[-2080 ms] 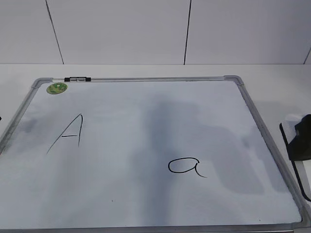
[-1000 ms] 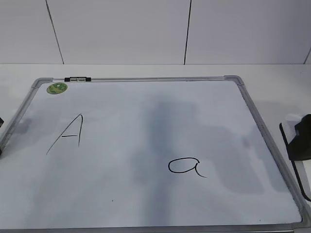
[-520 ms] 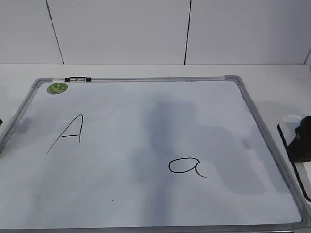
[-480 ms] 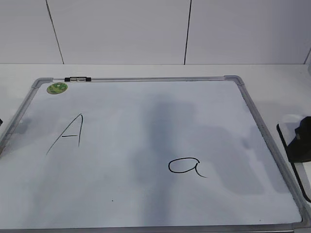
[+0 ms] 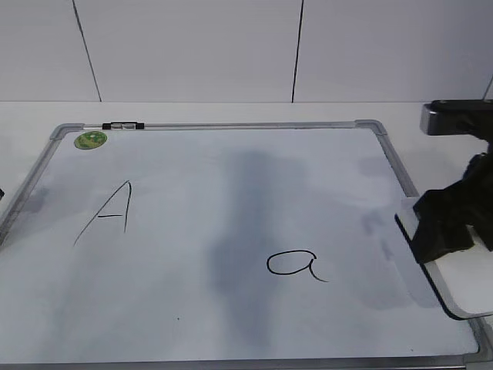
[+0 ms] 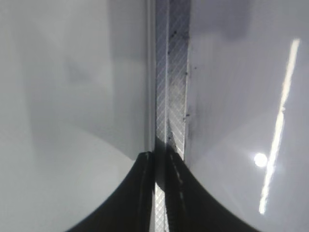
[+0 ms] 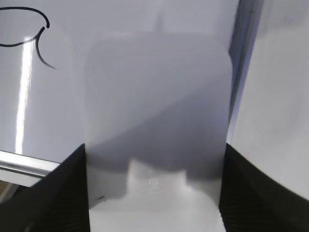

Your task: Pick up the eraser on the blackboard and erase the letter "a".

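The blackboard (image 5: 231,193) is a white board in a silver frame with a round green sticker (image 5: 90,140). The small cursive letter "a" (image 5: 296,265) sits lower right of centre; its tail also shows in the right wrist view (image 7: 41,46). My right gripper (image 5: 447,227) is shut on the white eraser (image 5: 462,281) and holds it above the board's right edge, right of the "a". In the right wrist view the eraser (image 7: 154,125) fills the space between the jaws (image 7: 154,193). My left gripper (image 6: 161,193) is shut, over the board's left frame rail (image 6: 171,72).
A tall capital "A" (image 5: 108,212) is drawn on the board's left half. A small black clip (image 5: 123,124) sits on the top frame. The board lies on a white table (image 5: 231,112) with a white panelled wall behind.
My right gripper has lifted the eraser from the table beside the board and moved it left and up, over the board's right frame. The left gripper has stayed at the left edge.
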Tool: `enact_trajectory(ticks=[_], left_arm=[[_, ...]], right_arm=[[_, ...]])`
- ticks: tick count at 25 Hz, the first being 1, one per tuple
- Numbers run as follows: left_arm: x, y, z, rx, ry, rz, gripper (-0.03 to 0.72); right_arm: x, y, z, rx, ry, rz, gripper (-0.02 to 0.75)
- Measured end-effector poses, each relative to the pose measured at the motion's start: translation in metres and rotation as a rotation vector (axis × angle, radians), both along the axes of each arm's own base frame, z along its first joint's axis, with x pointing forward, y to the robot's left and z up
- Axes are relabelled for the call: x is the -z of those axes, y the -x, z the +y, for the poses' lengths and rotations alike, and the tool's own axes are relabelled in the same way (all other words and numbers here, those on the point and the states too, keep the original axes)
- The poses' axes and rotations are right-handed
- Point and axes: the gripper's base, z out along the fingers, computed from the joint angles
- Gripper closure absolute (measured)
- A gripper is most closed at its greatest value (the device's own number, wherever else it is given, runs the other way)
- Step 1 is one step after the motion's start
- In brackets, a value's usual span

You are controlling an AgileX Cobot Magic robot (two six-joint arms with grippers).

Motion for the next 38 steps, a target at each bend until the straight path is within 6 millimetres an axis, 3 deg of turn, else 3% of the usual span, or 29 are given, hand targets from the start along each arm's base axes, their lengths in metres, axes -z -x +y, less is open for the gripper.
enact_trajectory(ticks=[11,16,21,25,33,38], left_arm=[[0.0,0.0,0.0,0.0,0.0,0.0,0.657],[0.0,0.0,0.0,0.0,0.0,0.0,0.656],[0.0,0.0,0.0,0.0,0.0,0.0,0.655],[0.0,0.0,0.0,-0.001,0.0,0.0,0.655],[0.0,0.0,0.0,-0.001,0.0,0.0,0.655],[0.0,0.0,0.0,-0.001,0.0,0.0,0.655]], right_arm=[[0.036,-0.054,0.071,-0.193,0.063,0.082,0.193],[0.058,-0.074,0.082,-0.207,0.092,0.114,0.193],[0.079,-0.082,0.086,-0.21,0.116,0.168,0.193],[0.079,-0.08,0.097,-0.253,0.138,0.165,0.193],[0.08,-0.048,0.166,-0.471,0.146,0.098,0.193],[0.08,-0.037,0.187,-0.533,0.142,0.079,0.193]])
